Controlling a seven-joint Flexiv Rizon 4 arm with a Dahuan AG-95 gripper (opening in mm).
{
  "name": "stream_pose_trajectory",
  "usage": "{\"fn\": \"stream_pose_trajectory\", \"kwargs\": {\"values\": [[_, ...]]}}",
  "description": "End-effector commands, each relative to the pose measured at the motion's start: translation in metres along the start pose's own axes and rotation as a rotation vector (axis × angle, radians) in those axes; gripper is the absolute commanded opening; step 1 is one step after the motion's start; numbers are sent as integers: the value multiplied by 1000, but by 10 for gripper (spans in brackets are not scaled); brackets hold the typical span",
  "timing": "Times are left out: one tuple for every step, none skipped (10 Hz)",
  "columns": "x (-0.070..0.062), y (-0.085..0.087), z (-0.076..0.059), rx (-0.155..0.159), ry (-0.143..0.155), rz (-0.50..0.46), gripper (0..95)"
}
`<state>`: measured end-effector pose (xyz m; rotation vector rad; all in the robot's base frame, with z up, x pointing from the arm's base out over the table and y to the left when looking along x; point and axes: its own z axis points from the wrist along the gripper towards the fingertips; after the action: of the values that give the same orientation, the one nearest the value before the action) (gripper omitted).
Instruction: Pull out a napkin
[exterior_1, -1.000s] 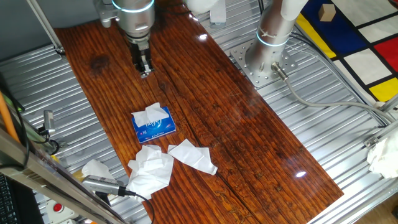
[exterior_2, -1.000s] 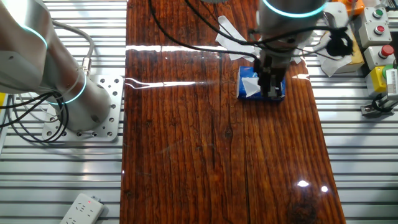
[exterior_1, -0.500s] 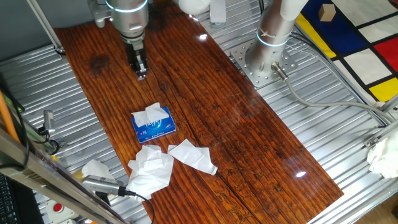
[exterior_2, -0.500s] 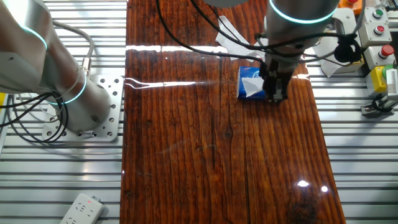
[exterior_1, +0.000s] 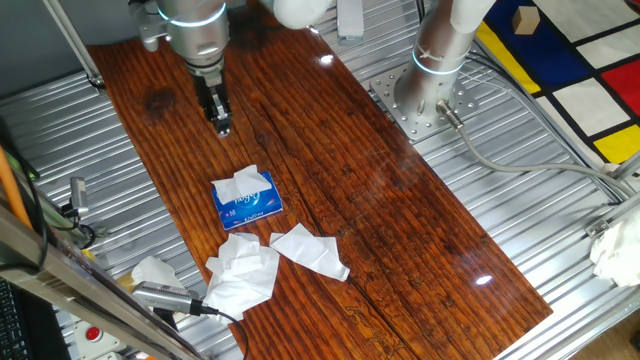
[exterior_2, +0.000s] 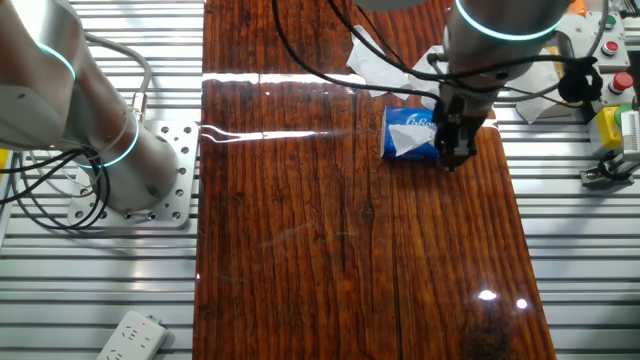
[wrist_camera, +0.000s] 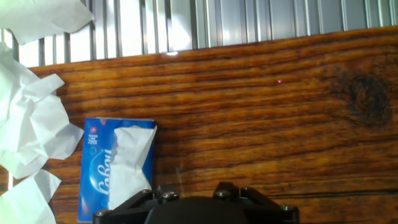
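A small blue tissue pack (exterior_1: 252, 206) lies on the wooden table (exterior_1: 380, 220). A white napkin (exterior_1: 238, 183) sticks up out of its slot. Both also show in the other fixed view, the pack (exterior_2: 424, 124) and the napkin (exterior_2: 404, 140), and in the hand view, the pack (wrist_camera: 96, 171) and the napkin (wrist_camera: 129, 163). My gripper (exterior_1: 221, 126) hangs above bare wood beyond the pack, clear of it, fingers partly open and empty. In the other fixed view the gripper (exterior_2: 451, 160) is by the pack's right edge. The hand view shows the hand's dark body (wrist_camera: 196, 210).
Several loose crumpled napkins (exterior_1: 310, 249) lie on the table in front of the pack; they also show at the left of the hand view (wrist_camera: 31, 134). An arm base (exterior_1: 425, 95) is bolted at the table's side. Button boxes (exterior_2: 612, 45) and cables sit beside the far edge.
The gripper has moved away from the tissue pack, left and slightly down in one fixed view, right in the other. The pack and the napkins have not moved.
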<state>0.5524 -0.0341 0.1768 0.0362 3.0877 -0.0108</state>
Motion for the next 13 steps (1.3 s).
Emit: {"fn": "stream_pose_trajectory", "kwargs": {"values": [[-5, 1, 4, -6, 0, -1, 380], [-11, 3, 8, -10, 1, -3, 380], [-15, 4, 10, -12, 1, -3, 380], [-18, 5, 10, -14, 5, -8, 570], [-22, 7, 11, -15, 9, -18, 570], [-25, 8, 11, -15, 21, -15, 570], [-27, 9, 11, -16, 26, -10, 570], [-29, 10, 11, -22, 26, -4, 570], [-32, 12, 12, -28, 23, 1, 570], [-35, 14, 13, -30, 21, 7, 570], [-38, 16, 14, -31, 21, 11, 570], [-41, 17, 16, -35, 16, 14, 570], [-42, 17, 19, -44, 10, 17, 570]]}}
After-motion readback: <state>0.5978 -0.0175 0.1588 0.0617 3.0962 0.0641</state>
